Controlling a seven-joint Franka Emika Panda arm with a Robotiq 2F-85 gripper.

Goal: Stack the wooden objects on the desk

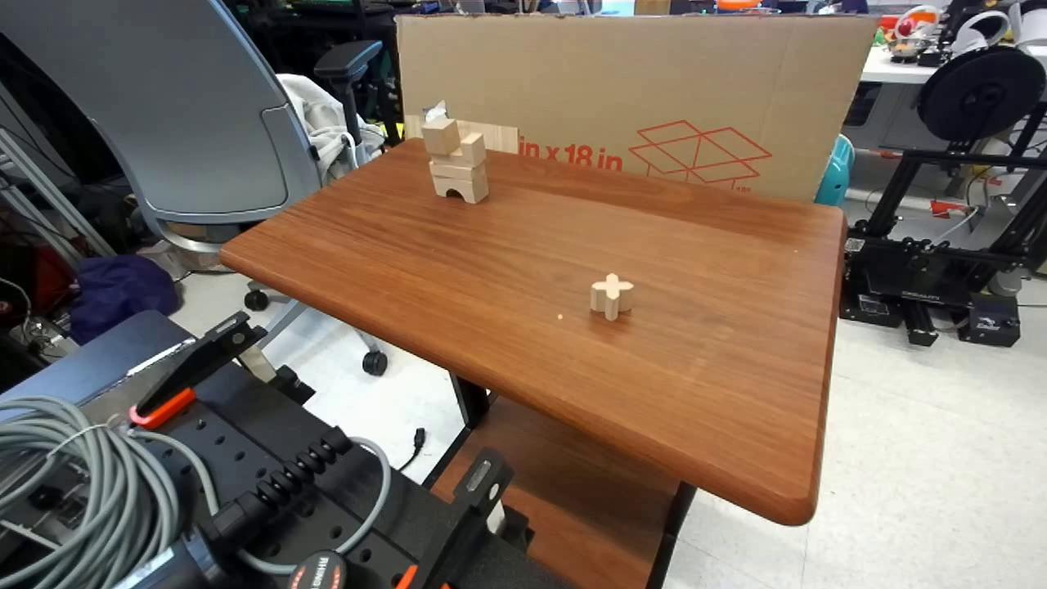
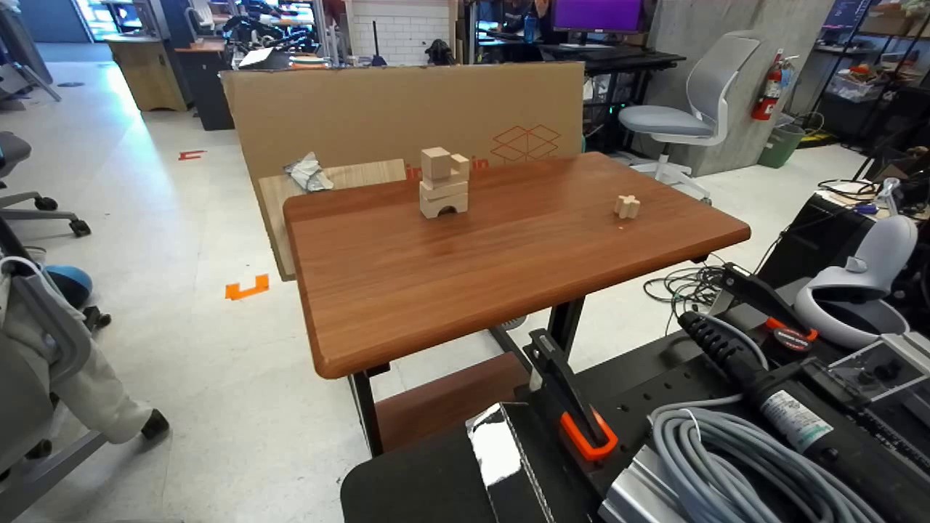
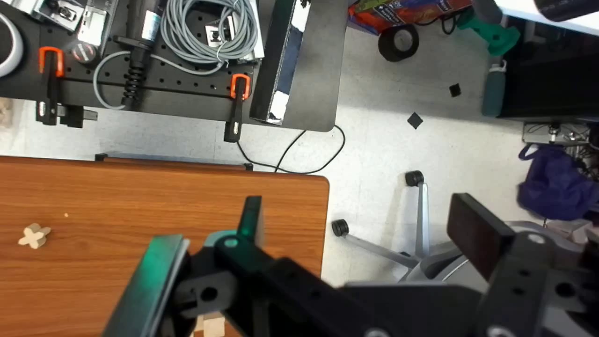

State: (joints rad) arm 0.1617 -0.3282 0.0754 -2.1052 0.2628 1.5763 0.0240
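The desk (image 1: 523, 245) has a reddish-brown wood-grain top, seen in both exterior views (image 2: 508, 254) and the wrist view (image 3: 117, 206). Near its back edge stands a stack of pale wooden blocks: an arch block (image 1: 462, 188) at the bottom, thin pieces (image 1: 458, 168) on it, then a cube (image 1: 441, 136) and a smaller block (image 1: 473, 149) side by side on top. The cube also shows in an exterior view (image 2: 436, 164). A cross-shaped wooden block (image 1: 612, 296) stands alone, apart from the stack; the wrist view (image 3: 34, 236) shows it too. My gripper (image 3: 362, 217) is open and empty, outside both exterior views.
A large cardboard box (image 1: 589, 90) stands behind the desk. A black cart (image 2: 632, 392) with clamps (image 2: 574, 399) and coiled grey cable (image 2: 734, 450) stands at the desk's near side. A grey chair (image 1: 188, 106) is close to one end of the desk.
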